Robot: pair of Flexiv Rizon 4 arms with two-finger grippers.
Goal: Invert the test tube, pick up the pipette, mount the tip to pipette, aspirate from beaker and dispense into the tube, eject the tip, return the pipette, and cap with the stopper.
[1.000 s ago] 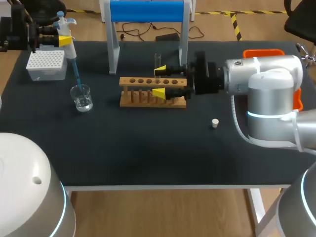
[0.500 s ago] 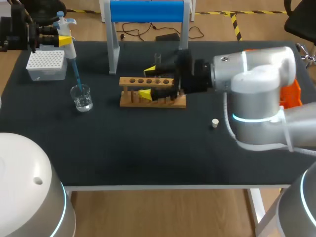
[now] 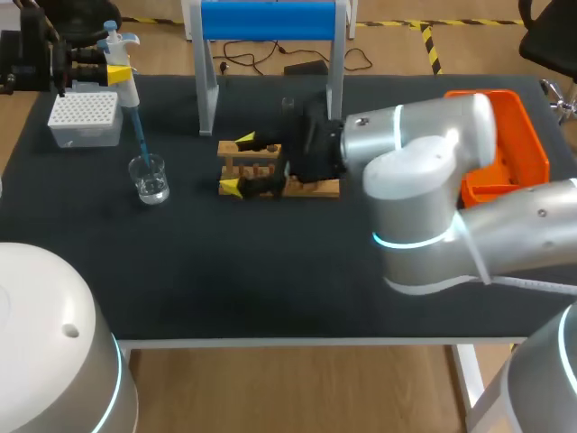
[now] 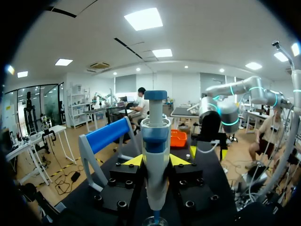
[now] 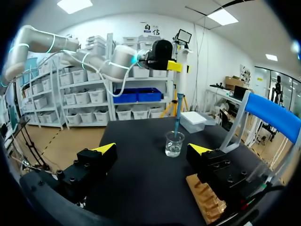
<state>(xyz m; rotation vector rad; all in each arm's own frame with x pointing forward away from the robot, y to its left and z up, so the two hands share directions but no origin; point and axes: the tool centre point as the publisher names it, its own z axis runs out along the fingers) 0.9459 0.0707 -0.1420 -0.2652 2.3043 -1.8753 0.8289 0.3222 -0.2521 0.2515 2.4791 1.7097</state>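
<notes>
Head view: the left gripper (image 3: 115, 74) clasped the pipette (image 3: 126, 86), tip in the beaker (image 3: 149, 178); the right gripper (image 3: 238, 163) hung spread-fingered at the rack (image 3: 315, 188).

Black table (image 3: 270, 289) before me. On it: white tip box (image 3: 85, 119) and beaker (image 3: 149, 179) at my left, wooden rack (image 3: 317, 188) mid-table, orange tray (image 3: 514, 135) right, blue stand (image 3: 269, 20) behind.

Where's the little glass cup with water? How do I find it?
On the black table, find the white tip box at the left. Next to it stands the beaker, a small clear cup, the only thing with the blue tip of the pipette dipped in.
</notes>
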